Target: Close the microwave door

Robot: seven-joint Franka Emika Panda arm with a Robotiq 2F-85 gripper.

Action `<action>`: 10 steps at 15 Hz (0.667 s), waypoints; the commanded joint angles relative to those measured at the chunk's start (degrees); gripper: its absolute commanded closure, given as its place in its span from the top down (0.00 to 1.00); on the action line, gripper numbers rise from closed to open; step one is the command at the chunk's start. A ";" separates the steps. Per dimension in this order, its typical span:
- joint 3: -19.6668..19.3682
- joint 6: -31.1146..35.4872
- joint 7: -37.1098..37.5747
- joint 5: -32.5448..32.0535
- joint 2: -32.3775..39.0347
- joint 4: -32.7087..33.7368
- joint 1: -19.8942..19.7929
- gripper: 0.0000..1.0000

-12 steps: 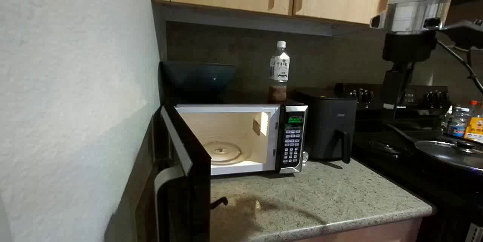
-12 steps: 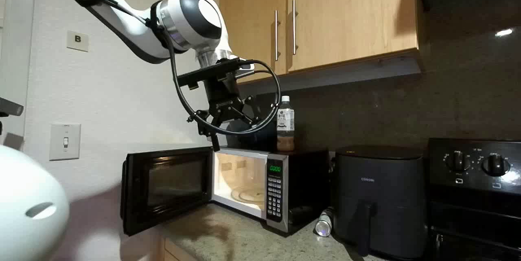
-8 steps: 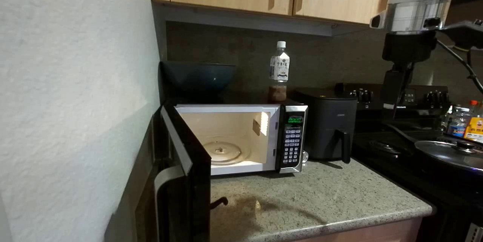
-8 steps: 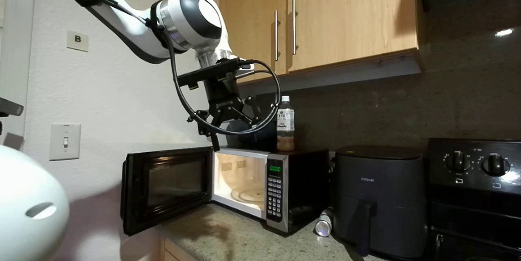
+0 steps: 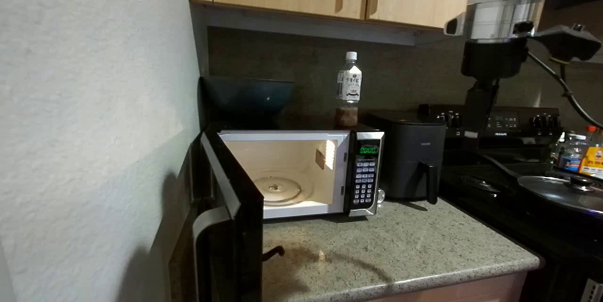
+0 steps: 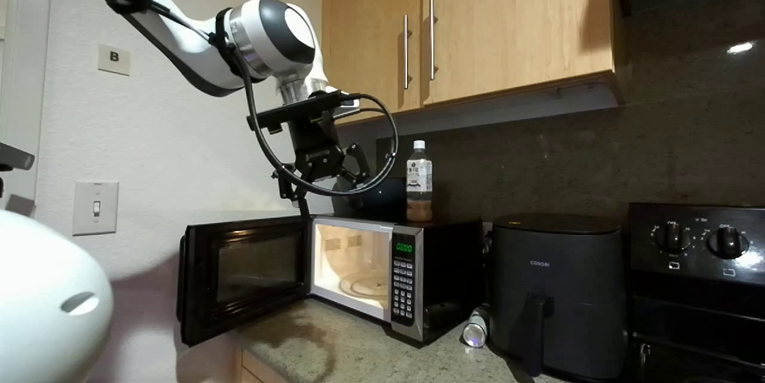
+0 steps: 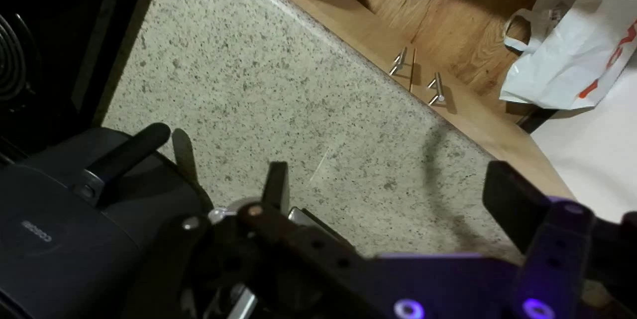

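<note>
Door [image 6: 257,272] is hanging way open, microwave [image 6: 451,275] is sitting lit up on the counter [image 5: 400,245], and the gripper [image 7: 390,184] is just hovering above, spread wide.

The microwave door [image 6: 248,272] is black, the display digits [image 6: 404,248] green, the cabinets [image 6: 508,18] tan, the countertop [image 7: 278,85] speckled grey.
</note>
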 commanded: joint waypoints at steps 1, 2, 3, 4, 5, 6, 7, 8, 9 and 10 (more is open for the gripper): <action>2.99 -0.10 -0.94 -0.34 5.99 4.97 3.32 1.00; 3.85 0.10 -1.21 -0.27 7.37 6.33 4.47 1.00; 4.63 0.45 -1.25 -0.28 8.69 7.56 5.36 1.00; 5.30 0.87 -1.25 -0.13 9.89 8.88 6.21 1.00; 5.88 1.40 -1.09 -0.10 10.91 10.01 6.87 1.00; 6.38 1.72 -0.83 -0.24 11.73 11.04 7.29 1.00; 6.58 2.14 -1.01 -0.48 12.15 11.69 7.53 1.00; 6.31 0.88 0.00 0.03 10.37 9.95 7.34 1.00; 6.64 1.04 0.00 0.03 11.17 10.86 7.54 1.00; 6.76 1.04 0.00 0.03 11.65 11.41 7.57 1.00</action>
